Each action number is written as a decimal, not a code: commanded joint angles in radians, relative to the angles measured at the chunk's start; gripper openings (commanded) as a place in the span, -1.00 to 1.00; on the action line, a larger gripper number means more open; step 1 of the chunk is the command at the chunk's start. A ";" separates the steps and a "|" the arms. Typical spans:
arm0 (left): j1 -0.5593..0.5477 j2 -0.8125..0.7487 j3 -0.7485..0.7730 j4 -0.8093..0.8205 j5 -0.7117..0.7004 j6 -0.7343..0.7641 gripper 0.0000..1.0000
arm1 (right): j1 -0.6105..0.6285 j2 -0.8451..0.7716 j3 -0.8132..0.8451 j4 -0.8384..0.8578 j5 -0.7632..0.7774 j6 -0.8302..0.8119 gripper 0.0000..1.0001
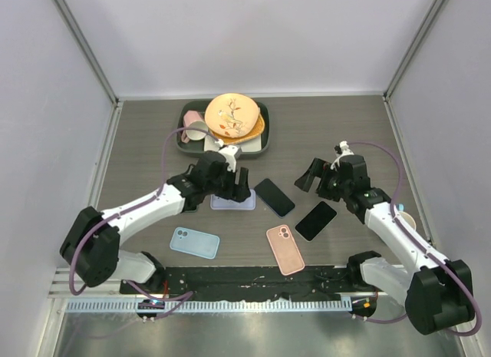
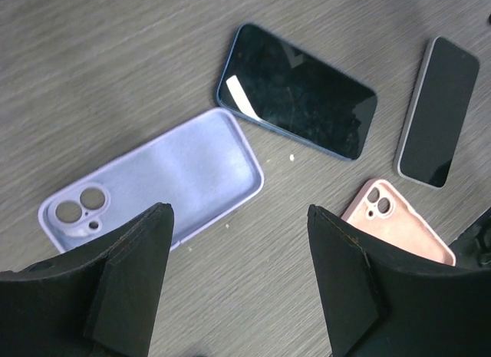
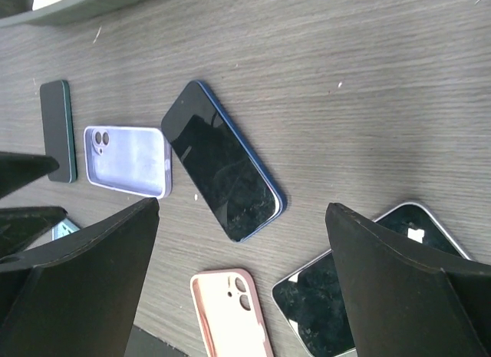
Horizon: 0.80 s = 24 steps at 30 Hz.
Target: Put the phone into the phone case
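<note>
A blue-edged phone point(image 1: 274, 196) lies screen up mid-table, also visible in both wrist views point(image 2: 295, 90) point(image 3: 222, 161). Left of it lies an empty lilac phone case point(image 1: 232, 203) point(image 2: 153, 184) point(image 3: 126, 161), inside facing up. My left gripper point(image 1: 232, 190) point(image 2: 239, 211) hovers open over the case's near edge, holding nothing. A silver-edged phone point(image 1: 316, 220) point(image 2: 439, 111) point(image 3: 368, 288) lies to the right. My right gripper point(image 1: 314, 184) point(image 3: 242, 207) stands open and empty above the two phones.
A pink case point(image 1: 285, 249) point(image 2: 399, 219) point(image 3: 230, 311) and a light blue case point(image 1: 194, 242) lie near the front. A dark green-edged phone point(image 3: 58, 130) lies left of the lilac case. A dark tray point(image 1: 265, 142) with plates and cups stands at the back.
</note>
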 commanded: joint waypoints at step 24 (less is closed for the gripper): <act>0.136 0.608 0.481 -0.062 0.388 -0.083 0.43 | 0.176 0.177 -0.133 0.205 -0.076 0.151 0.89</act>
